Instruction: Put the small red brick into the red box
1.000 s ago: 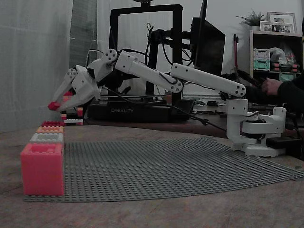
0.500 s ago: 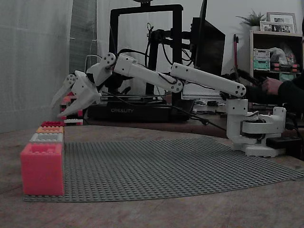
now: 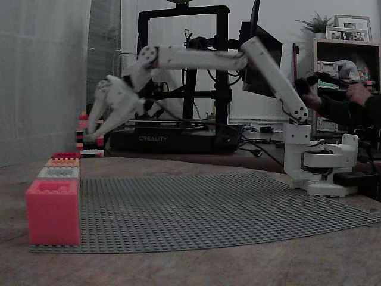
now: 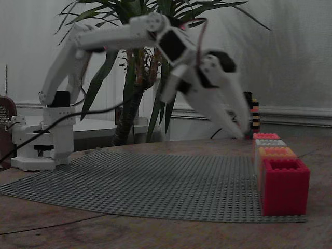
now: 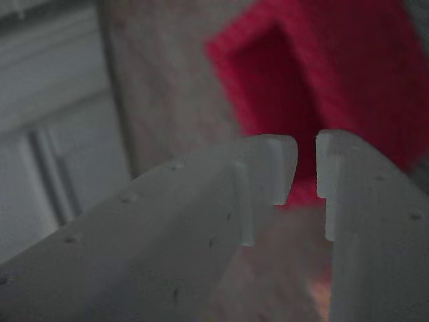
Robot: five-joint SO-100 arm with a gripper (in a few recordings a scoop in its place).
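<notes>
Brick of small red plastic cannot be made out; it may lie inside the red box (image 3: 65, 155), the farthest of 4 boxes in a row along the grey baseplate's (image 3: 214, 208) edge. Just above and beyond that box hangs the end effector (image 3: 89, 139), its fingers nearly closed on nothing, a narrow gap showing between the fingertips (image 5: 281, 168) in the wrist view.
</notes>
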